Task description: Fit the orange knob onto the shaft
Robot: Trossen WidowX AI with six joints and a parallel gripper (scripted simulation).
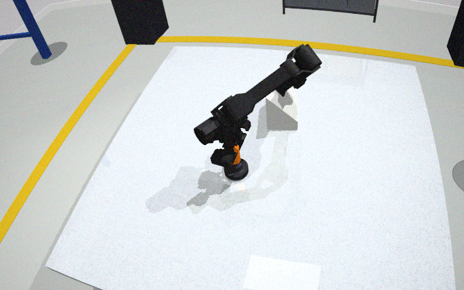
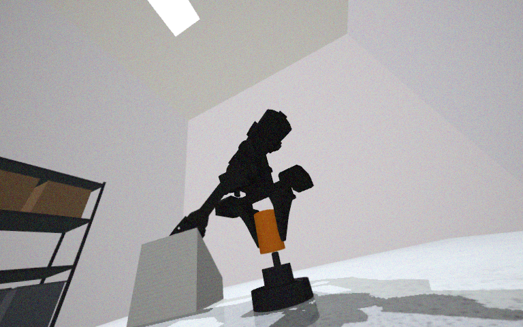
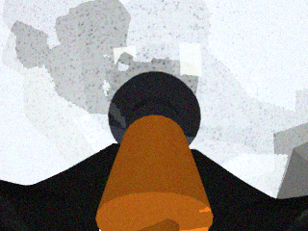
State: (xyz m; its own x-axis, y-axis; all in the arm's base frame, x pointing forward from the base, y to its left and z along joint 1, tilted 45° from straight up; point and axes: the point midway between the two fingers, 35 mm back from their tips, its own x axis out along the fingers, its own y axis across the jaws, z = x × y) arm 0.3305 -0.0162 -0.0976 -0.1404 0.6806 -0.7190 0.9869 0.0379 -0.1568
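Observation:
The orange knob [image 1: 237, 157] [image 2: 269, 231] [image 3: 154, 168] is upright between the two fingers of my gripper [image 2: 271, 242] [image 3: 154, 153], which is shut on its sides. The round dark pedestal [image 1: 235, 174] [image 2: 281, 296] [image 3: 154, 87] stands below. In the exterior view, the dark shaft [image 2: 276, 259] shows between the knob's lower rim and the pedestal's raised hub, so the knob is well above the hub. The shaft's top is at or just under the knob's rim; I cannot tell whether it is inside the hole. The hole and both flat sides are hidden.
A grey wedge-shaped block [image 1: 281, 118] [image 2: 165, 277] [image 3: 293, 175] stands beside the arm, behind the pedestal in the top view. A shelf rack [image 2: 38, 223] with boxes, a blue post [image 1: 34, 30] and a black block [image 1: 140, 20] are farther off.

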